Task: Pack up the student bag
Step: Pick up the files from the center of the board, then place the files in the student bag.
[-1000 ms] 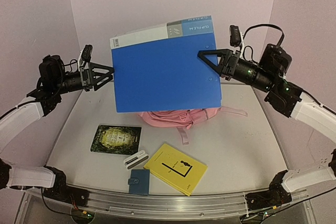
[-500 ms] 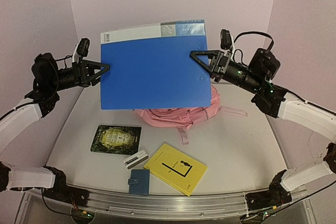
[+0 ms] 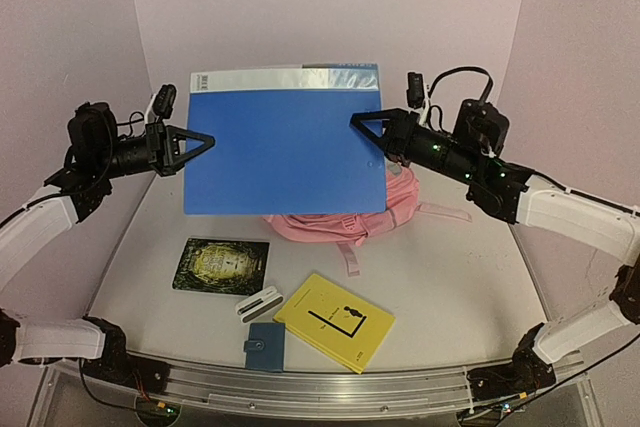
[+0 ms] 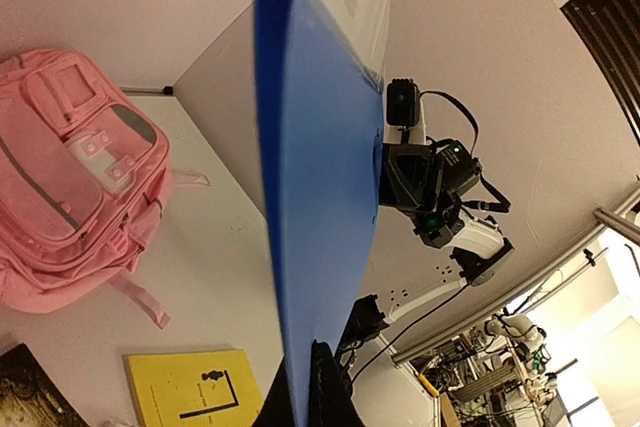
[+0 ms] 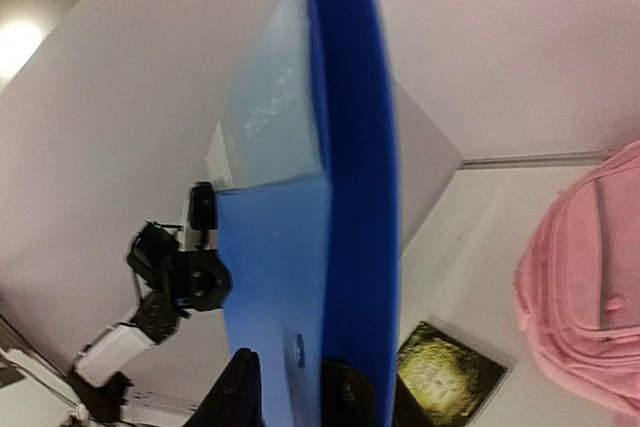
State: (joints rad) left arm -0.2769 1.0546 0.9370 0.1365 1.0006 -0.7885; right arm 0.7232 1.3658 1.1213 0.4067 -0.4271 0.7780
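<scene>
- Pale table (image 3: 470, 277) stands within pink walls; the student bag (image 3: 320, 227) lies flat at its rear centre, directly below a raised blue folder (image 3: 285, 152).
- Left gripper (image 3: 207, 138) is clamped tight on the folder's left edge.
- Right gripper (image 3: 358, 123) straddles the folder's right edge; whether it grips cannot be told.
- Dark book (image 3: 221, 265) and yellow book (image 3: 335, 320) lie near the front, apart from the bag.

top: high at the near edge, looks down on table (image 3: 450, 277) | wrists: close, edge-on to folder (image 3: 285, 152) from opposite ends | shared: folder, bag (image 3: 335, 225)
</scene>
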